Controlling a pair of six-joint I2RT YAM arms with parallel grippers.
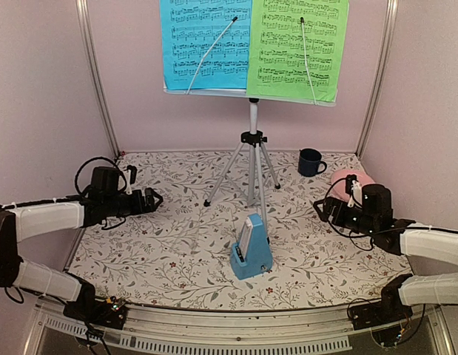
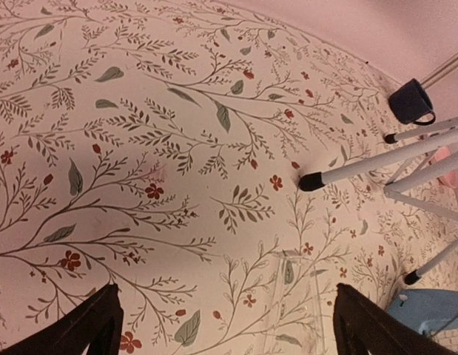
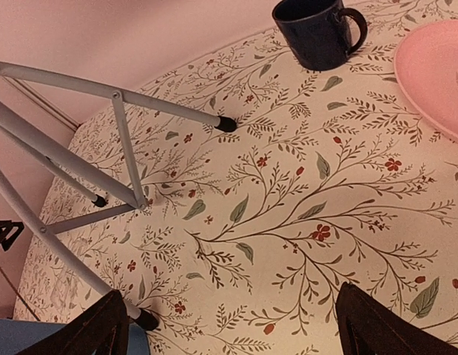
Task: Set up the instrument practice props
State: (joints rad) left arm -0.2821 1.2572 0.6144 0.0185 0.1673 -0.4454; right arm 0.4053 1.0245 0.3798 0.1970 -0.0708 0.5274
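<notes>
The music stand (image 1: 252, 159) stands upright on its silver tripod at the back middle of the table. A blue music sheet (image 1: 205, 43) and a green music sheet (image 1: 297, 46) rest side by side on its desk, each under a white wire. The small blue metronome (image 1: 251, 248) stands in front of the tripod. My left gripper (image 1: 156, 199) is open and empty at the left, above the cloth (image 2: 223, 329). My right gripper (image 1: 318, 208) is open and empty at the right, above the cloth (image 3: 229, 325). Tripod legs show in the left wrist view (image 2: 384, 159) and the right wrist view (image 3: 110, 92).
A dark blue mug (image 1: 310, 162) stands at the back right, also in the right wrist view (image 3: 317, 31). A pink plate (image 1: 349, 177) lies just behind my right gripper, also in the right wrist view (image 3: 434, 74). Pink walls enclose the floral-cloth table (image 1: 177, 244).
</notes>
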